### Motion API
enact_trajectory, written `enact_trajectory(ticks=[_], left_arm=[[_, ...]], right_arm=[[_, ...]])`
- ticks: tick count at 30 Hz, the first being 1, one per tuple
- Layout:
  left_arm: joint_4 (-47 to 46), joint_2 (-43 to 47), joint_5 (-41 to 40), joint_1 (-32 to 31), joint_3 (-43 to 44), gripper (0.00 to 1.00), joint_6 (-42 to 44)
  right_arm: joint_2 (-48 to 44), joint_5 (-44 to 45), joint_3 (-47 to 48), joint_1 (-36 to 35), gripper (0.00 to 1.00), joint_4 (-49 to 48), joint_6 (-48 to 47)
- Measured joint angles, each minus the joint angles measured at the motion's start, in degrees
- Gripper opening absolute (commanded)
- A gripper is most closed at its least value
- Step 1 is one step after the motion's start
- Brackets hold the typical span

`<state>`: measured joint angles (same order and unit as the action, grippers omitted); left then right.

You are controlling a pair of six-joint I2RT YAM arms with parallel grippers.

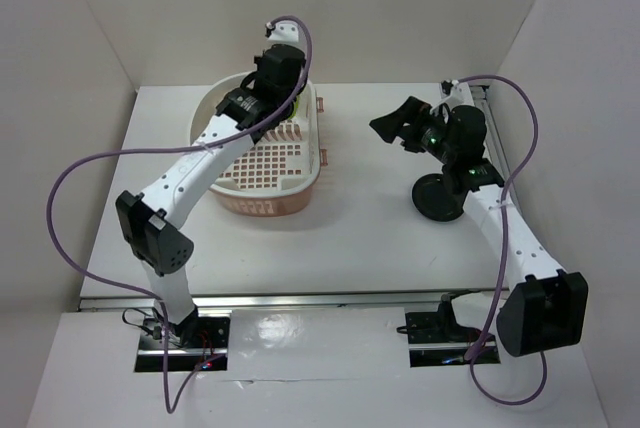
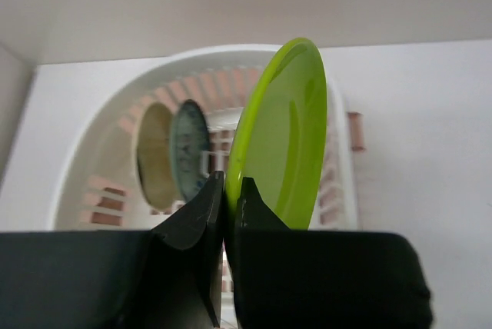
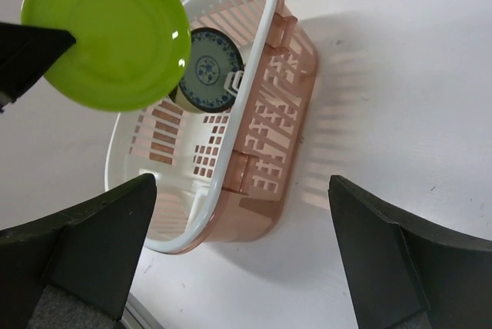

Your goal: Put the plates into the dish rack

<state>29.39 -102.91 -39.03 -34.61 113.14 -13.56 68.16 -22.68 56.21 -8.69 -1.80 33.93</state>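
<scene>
ok so the left end effector (image 2: 227, 187) is clamped tight on the lime green plate (image 2: 280, 137), pinching it by the rim, with the plate standing on edge and sticking up out of the fingers. From the top view the left arm is stretched out over the far end of the dish rack (image 3: 301, 75), so the green plate hangs over that end of the basket. I honestly can't tell whether it's touching the ribs or just hovering. Inside the rack there are already two plates standing upright side by side near the far end, the cream plate (image 2: 156, 156) and the blue-green patterned plate (image 2: 190, 148) right next to it, patterned one closer to the green. The right end effector (image 3: 242, 191) has its fingers spread wide apart with nothing between them, and it's up off the worktop (image 1: 360, 238) to the right of the rack, pointed at it. The glossy black plate (image 1: 440, 198) is out on the worktop, well apart from the rack on the right side, partly hidden under the right arm, so I can't say for sure if it's lying flat or tilted a bit
</scene>
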Motion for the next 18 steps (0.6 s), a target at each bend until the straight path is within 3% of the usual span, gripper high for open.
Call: enact_trajectory(ticks=[4,9,18], left_arm=[[-1.0,-5.1,-11.5,0.1,2.7,0.0,2.8],[-2.0,-11.6,-20.3,0.5,4.6,0.0,5.0],[-2.5,-16.6,-25.3,3.0,6.6,0.0,6.0]], right_arm=[[0.6,-0.3,0.0,-0.5,1.0,0.1,-0.2],[1.3,-1.3,-0.1,-1.1,1.0,0.2,-0.4],[2.9,-2.6,-0.8,-3.1,1.0,1.2,-2.1]])
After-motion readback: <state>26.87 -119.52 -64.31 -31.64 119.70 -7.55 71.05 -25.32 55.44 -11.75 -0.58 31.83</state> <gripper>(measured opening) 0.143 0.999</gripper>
